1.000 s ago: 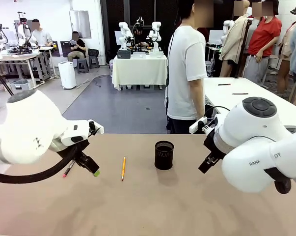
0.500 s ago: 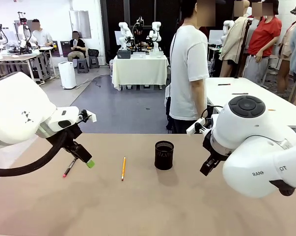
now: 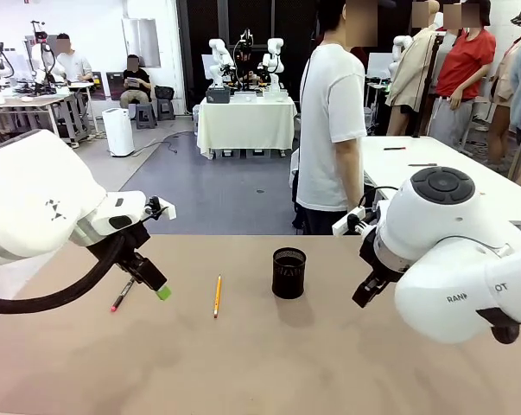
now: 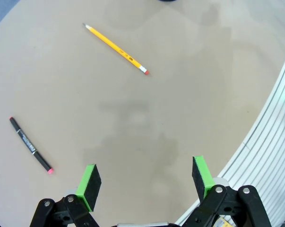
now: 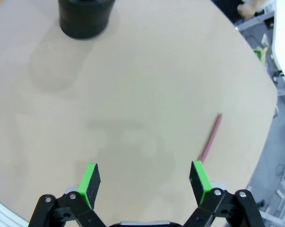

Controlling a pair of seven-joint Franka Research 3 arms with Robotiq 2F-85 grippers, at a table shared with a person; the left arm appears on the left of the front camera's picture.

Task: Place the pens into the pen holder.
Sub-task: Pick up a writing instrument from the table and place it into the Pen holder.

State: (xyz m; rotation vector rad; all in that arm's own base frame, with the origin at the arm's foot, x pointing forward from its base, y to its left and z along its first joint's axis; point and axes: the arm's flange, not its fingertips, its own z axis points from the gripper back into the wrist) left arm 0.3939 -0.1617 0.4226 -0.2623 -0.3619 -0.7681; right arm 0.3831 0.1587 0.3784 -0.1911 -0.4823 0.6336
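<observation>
The black mesh pen holder (image 3: 289, 272) stands upright at the table's middle, and its base (image 5: 85, 16) is at the top of the right wrist view. A yellow pencil (image 3: 217, 296) (image 4: 116, 49) lies to its left. Farther left lies a black pen with a pink end (image 3: 120, 296) (image 4: 30, 145). My left gripper (image 3: 156, 287) (image 4: 144, 179) hovers open between those two, holding nothing. A reddish-brown pen (image 5: 210, 138) lies on the table just beyond my right gripper (image 5: 144, 178) (image 3: 364, 296), which is open and empty to the right of the holder.
A person in a white shirt (image 3: 329, 130) stands at the table's far edge, side-on. The tan table (image 3: 269, 363) has bare room in front of the holder. Its rounded edge (image 4: 255, 142) runs close beside the left gripper.
My left arm rose and drew back a little, its gripper now slightly higher and nearer the black pen. The right arm shifted only slightly. Pens and holder stayed put.
</observation>
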